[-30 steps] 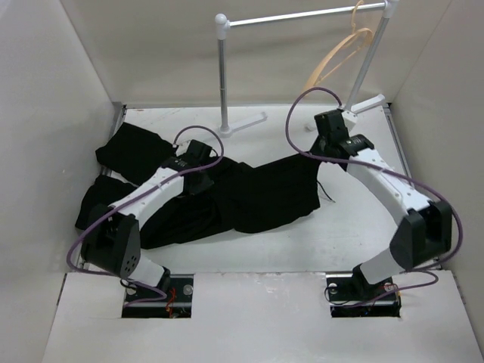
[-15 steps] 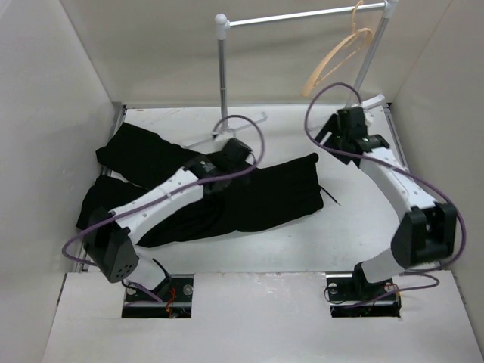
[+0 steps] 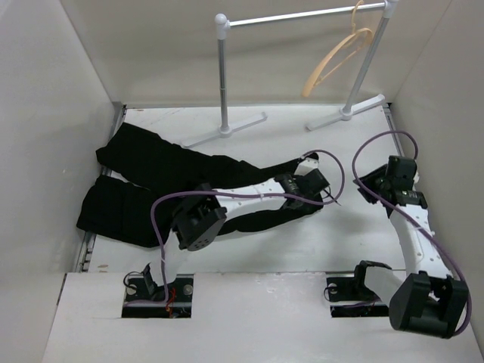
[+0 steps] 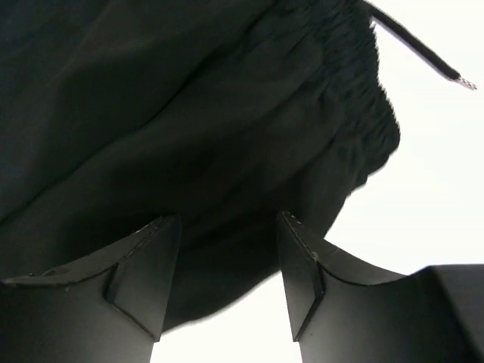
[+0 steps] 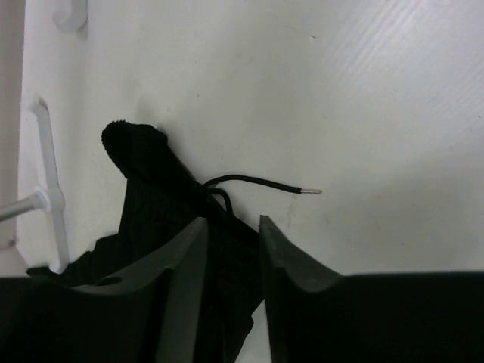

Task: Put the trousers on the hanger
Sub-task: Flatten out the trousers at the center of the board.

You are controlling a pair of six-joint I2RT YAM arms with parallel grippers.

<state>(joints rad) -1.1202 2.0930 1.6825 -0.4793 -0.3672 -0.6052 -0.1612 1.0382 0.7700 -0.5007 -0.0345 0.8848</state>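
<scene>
Only wrist views resolve it: left gripper [image 4: 227, 219] apart over trousers [image 4: 189, 113]; right gripper [image 5: 232, 221] narrowly apart, gripping nothing.

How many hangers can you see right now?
1. The hanger hangs by its hook on the white rack, near the right end of its bar. None shows elsewhere, though the trousers could cover one.

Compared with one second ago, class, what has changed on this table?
The left arm swung right across the large black fabric trousers to their waist end, jaws apart. The right arm drew back to the near right, away from them. The tan wooden hanger stayed on the white tubular rack.
</scene>
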